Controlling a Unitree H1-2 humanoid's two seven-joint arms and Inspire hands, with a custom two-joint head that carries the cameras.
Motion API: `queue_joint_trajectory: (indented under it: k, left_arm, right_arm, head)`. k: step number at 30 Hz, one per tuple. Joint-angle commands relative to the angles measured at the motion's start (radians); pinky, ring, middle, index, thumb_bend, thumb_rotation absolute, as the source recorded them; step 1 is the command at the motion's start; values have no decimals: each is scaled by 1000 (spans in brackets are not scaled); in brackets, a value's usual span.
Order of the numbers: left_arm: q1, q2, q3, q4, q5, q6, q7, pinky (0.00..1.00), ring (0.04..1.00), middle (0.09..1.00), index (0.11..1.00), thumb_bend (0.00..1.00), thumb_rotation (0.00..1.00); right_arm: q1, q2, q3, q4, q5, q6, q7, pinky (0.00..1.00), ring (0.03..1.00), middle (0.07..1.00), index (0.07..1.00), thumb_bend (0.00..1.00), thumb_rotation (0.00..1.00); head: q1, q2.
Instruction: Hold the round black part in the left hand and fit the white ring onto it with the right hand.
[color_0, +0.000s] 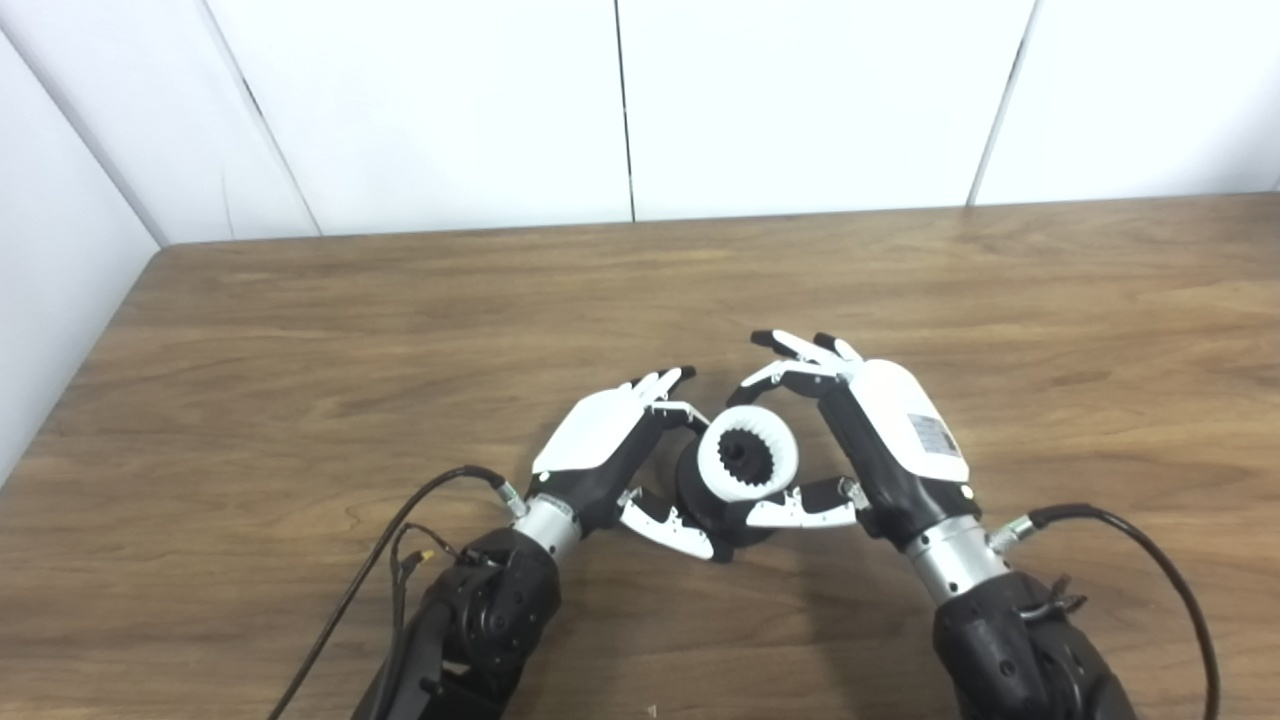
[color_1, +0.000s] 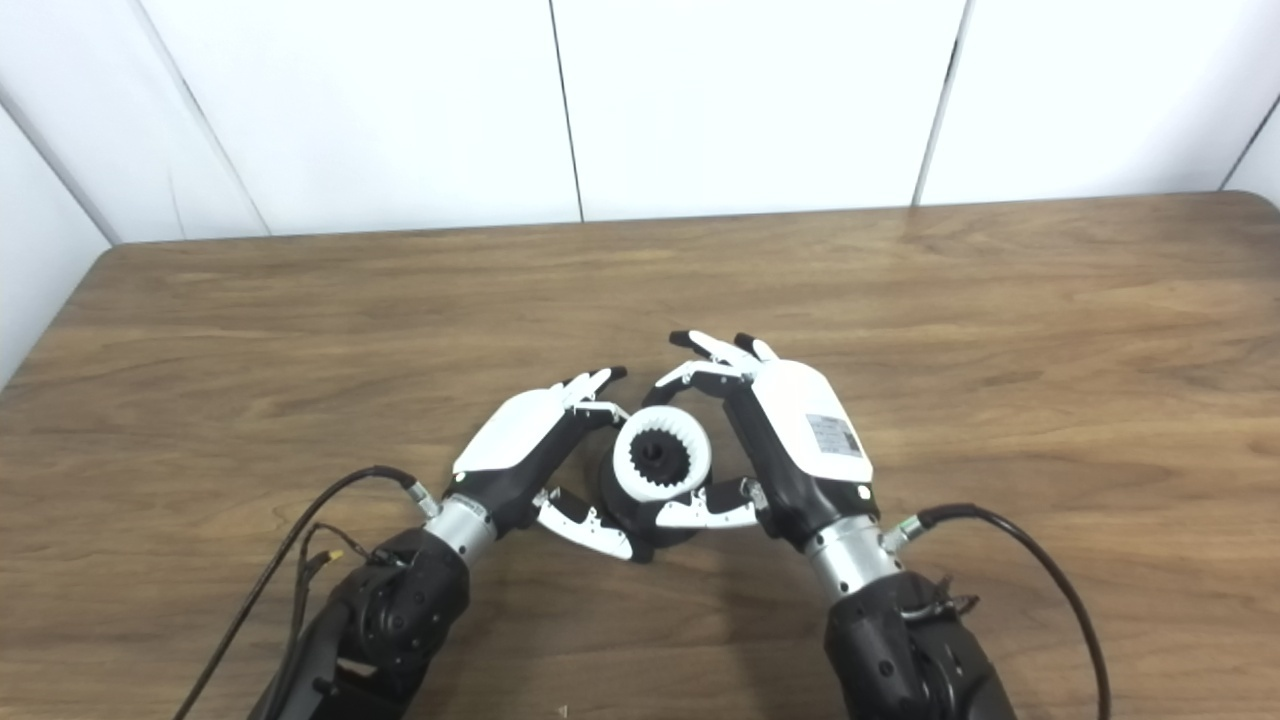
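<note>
White wall panels are closing off the far edge of the wooden table (color_0: 300, 330) you are working at. Near its front, your left hand (color_0: 600, 440) is cupping the round black part (color_0: 705, 495) between fingers and thumb, while your right hand (color_0: 880, 440) is curling around the white ring (color_0: 748, 453) sitting on that part.

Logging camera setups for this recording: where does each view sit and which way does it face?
Left eye view: on the head, looking down at the brown wooden table; both forearms enter from below, left hand, right hand.
Right eye view: beside it, offset rightward, same downward aim; table's far right corner shows.
Shared: both hands around the round black part with the toothed white ring on it.
</note>
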Motion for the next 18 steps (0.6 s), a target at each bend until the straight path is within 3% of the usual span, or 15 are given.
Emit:
queue_joint_trajectory:
  k: [1,18]
  left_arm:
    - [-41,1,3,-34,3,-8,9,1000,1000,1000,597,975,325]
    - [-37,6,3,-55,-1,2,-5,1000,1000,1000,594,973,317]
  right_arm:
    - [-44,7,-4,0,-5,-31,-7,971,875,881,495,516,153]
    - [-74,-6,-7,48,-13,-36,-16,965,861,875,495,518,153]
  head:
    - [1,1]
    - [3,11]
